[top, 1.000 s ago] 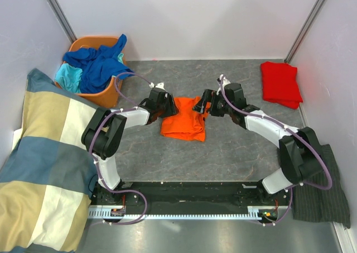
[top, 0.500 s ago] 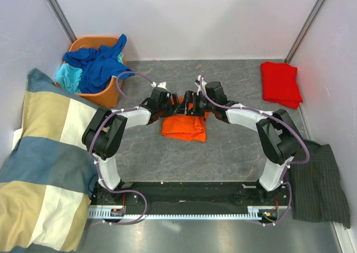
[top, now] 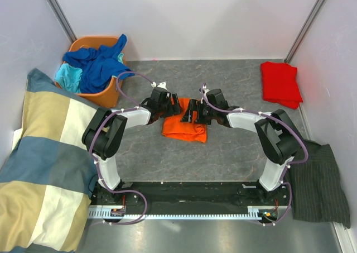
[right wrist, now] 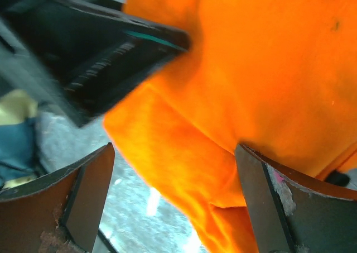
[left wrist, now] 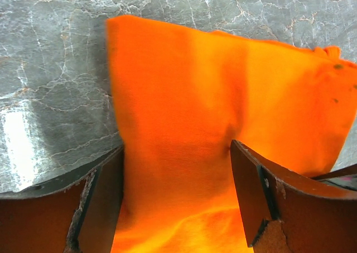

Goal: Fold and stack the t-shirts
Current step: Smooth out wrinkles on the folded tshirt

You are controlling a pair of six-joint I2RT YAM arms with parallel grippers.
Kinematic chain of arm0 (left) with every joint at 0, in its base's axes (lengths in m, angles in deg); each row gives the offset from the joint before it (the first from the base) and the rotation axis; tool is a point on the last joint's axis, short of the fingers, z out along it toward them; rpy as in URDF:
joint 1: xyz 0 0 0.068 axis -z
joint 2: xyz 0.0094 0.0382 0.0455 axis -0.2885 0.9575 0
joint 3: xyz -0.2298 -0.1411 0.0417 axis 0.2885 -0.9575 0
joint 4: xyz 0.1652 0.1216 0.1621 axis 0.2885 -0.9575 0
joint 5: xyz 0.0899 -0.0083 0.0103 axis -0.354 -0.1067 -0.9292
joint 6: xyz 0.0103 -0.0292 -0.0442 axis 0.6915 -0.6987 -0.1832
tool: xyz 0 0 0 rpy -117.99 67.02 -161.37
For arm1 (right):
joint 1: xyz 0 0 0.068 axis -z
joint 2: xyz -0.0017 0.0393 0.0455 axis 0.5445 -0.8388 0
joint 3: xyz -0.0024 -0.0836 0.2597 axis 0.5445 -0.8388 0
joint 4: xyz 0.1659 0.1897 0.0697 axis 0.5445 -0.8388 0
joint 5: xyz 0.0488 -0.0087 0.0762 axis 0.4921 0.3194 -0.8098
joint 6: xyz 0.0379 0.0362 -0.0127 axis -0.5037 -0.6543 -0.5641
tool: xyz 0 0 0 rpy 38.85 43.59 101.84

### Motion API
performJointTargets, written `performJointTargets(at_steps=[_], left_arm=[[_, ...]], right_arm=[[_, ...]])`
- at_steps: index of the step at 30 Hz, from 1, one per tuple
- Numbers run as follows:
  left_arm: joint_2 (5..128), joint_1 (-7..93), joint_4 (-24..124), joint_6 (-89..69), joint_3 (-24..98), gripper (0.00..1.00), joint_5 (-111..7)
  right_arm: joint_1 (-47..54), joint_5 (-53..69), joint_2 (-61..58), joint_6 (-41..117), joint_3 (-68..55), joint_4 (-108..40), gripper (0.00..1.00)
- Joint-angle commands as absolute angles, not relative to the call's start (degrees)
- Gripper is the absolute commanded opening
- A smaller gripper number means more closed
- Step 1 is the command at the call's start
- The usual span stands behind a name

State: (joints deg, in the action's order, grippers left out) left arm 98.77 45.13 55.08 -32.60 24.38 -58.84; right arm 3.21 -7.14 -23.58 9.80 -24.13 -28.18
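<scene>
Basket [top: 113, 92]: blue t-shirt [top: 100, 63] and turquoise t-shirt [top: 70, 76], heaped.
Orange t-shirt [top: 184, 130]: folded, mid-table [top: 234, 147].
Red t-shirt [top: 280, 84]: folded, far right.
Left gripper [left wrist: 178, 200]: wide, astride the orange cloth.
Right gripper [right wrist: 174, 203]: wide, over the same cloth.

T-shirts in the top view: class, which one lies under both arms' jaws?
The orange t-shirt, folded mid-table. The red one lies folded alone at the far right; the blue shirt and turquoise shirt are heaped in the basket.
</scene>
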Motion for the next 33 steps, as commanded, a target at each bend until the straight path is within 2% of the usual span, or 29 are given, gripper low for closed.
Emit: performJointTargets(at_steps=[1, 9, 13, 18, 24, 33], left_arm=[[102.5, 45.4, 45.0, -31.7, 22.4, 0.80, -60.0], [102.5, 45.4, 44.8, -31.7, 22.4, 0.80, -60.1], [102.5, 45.4, 44.7, -31.6, 22.4, 0.80, -60.1], [102.4, 45.4, 44.7, -31.5, 22.4, 0.81, -60.1], [102.5, 45.4, 44.5, -31.3, 22.5, 0.81, -60.0], [102.1, 45.4, 44.4, -31.7, 22.2, 0.83, -59.8]], right_arm=[[3.2, -1.8, -23.8, 11.4, -26.3, -29.9, 0.98], [3.2, 3.0, -17.7, 12.9, -28.1, -33.5, 0.98], [3.3, 3.9, -10.5, 13.1, -28.6, -35.6, 0.98], [4.4, 11.4, -2.5, 15.3, -27.2, -41.7, 0.98], [10.1, 10.1, -5.9, 15.5, -32.3, -39.7, 0.98], [12.3, 5.8, -14.9, 12.7, -37.3, -29.7, 0.98]])
